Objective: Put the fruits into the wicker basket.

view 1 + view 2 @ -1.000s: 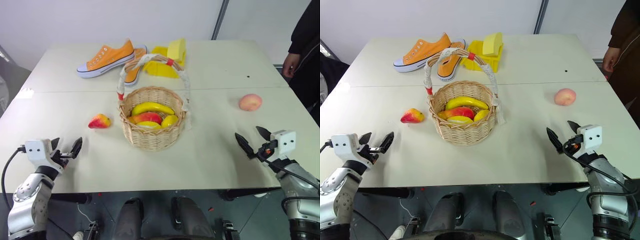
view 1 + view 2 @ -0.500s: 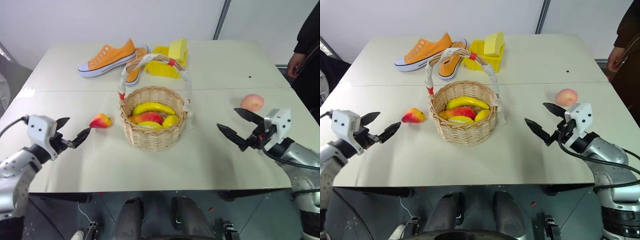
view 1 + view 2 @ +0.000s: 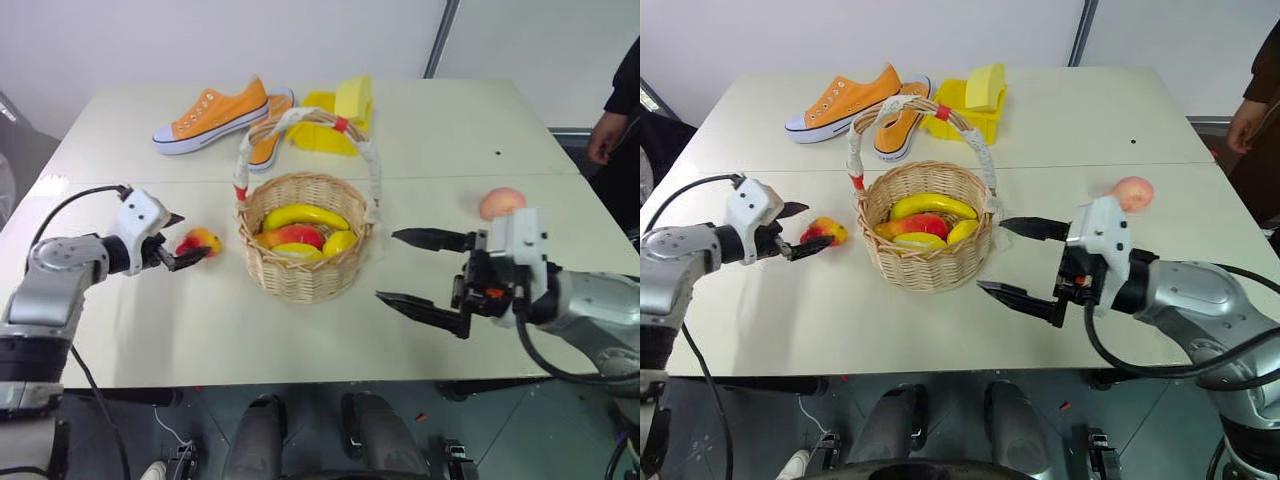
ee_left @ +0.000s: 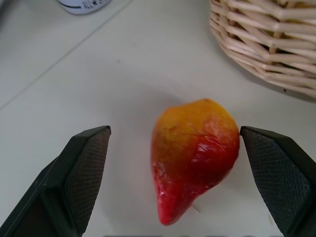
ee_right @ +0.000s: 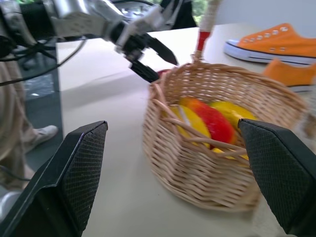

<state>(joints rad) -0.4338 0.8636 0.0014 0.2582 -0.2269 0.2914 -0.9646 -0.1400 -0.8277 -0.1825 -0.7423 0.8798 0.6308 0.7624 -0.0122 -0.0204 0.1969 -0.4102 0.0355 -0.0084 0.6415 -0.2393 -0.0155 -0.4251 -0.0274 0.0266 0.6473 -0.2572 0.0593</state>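
Nearest, the right gripper (image 3: 425,270) hangs level above the pale table (image 3: 480,130), fingers spread wide and empty, pointing at nine o'clock toward the round tan wicker basket (image 3: 305,250). At the basket's nine o'clock, the left gripper (image 3: 180,245) tilts downward, jaws wide on either side of the red-and-yellow pointed mango-like fruit (image 4: 192,155), not closed on it. Farther, at three o'clock, lies the round pink-orange peach (image 3: 501,203).

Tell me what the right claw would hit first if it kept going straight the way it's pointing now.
Most likely the basket. The right claw is open and aims across the table at the basket's near wall, which sits framed between its two fingers in the wrist view. How close it is, is hard to judge.
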